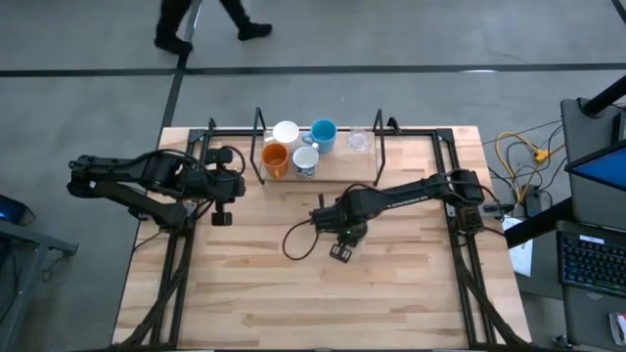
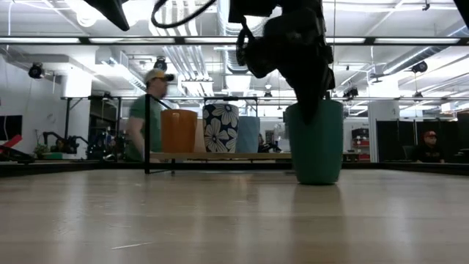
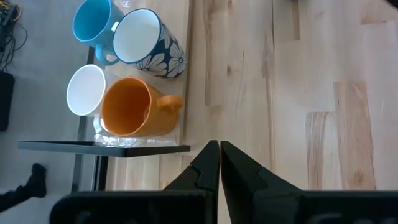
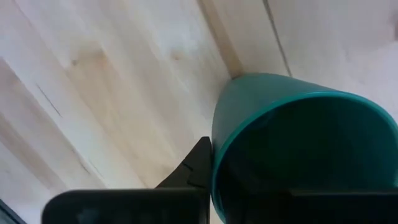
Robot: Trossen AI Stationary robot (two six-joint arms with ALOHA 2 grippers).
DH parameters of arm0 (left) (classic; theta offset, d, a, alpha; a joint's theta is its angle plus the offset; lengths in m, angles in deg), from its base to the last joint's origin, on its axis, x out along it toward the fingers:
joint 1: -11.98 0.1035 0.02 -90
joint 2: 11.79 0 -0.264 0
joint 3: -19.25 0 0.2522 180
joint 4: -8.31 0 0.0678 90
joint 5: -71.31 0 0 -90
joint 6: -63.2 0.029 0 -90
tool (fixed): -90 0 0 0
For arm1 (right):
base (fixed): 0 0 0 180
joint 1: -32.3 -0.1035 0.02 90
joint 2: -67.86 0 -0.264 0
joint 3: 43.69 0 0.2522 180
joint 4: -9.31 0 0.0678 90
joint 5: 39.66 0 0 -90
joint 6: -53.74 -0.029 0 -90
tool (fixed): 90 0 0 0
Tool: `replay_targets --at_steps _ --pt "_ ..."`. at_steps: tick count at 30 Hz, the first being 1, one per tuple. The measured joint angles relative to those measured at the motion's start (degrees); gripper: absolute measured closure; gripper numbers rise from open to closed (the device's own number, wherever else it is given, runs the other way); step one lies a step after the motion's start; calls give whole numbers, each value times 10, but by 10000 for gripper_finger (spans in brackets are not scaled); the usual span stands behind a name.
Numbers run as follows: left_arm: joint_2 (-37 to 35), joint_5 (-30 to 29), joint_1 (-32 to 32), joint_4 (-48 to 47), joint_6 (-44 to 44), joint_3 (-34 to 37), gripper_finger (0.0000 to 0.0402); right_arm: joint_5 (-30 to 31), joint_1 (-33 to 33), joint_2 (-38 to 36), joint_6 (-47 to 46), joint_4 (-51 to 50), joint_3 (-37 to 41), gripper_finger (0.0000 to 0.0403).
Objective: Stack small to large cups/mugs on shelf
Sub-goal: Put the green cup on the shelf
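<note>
A dark teal-green cup point(image 2: 316, 147) stands upright near the middle of the table, in front of the shelf, with my right gripper point(image 2: 311, 103) shut on it from above. On the shelf point(image 1: 342, 172) at the far edge stand a white cup point(image 1: 286, 131), a light blue mug point(image 1: 324, 132), an orange mug point(image 1: 275, 158), a flower-patterned mug point(image 1: 305, 161) and a clear glass point(image 1: 358, 141). My left gripper point(image 3: 219, 148) hangs shut in the air to the left of the shelf, holding nothing. My right gripper grips the teal cup at its rim point(image 4: 219, 149), pointing straight down. One finger point(image 4: 196, 165) lies against the outside of the wall; the other reaches into the mouth and is hidden in the dark inside. The cup is upright, its base at the tabletop.
Black frame rails point(image 1: 460, 235) run along both sides of the table. A black cable point(image 1: 293, 240) loops in the air beside the right arm. A person point(image 2: 146, 117) stands beyond the far edge. Bare wood lies toward the near edge.
</note>
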Motion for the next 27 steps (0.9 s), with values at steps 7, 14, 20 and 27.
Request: replay_targets --at_steps 7,14,20,27 --pt "1 -1 0 0 1 0 402 -25 37 -10 91 -84 -37 395" --pt "1 -13 0 1 0 0 401 -43 92 -12 106 -101 -153 395" --pt "1 -15 0 1 0 0 401 -36 156 -12 142 -148 -220 395" --pt "1 -30 1 2 1 0 402 12 223 -12 209 -164 -203 395"
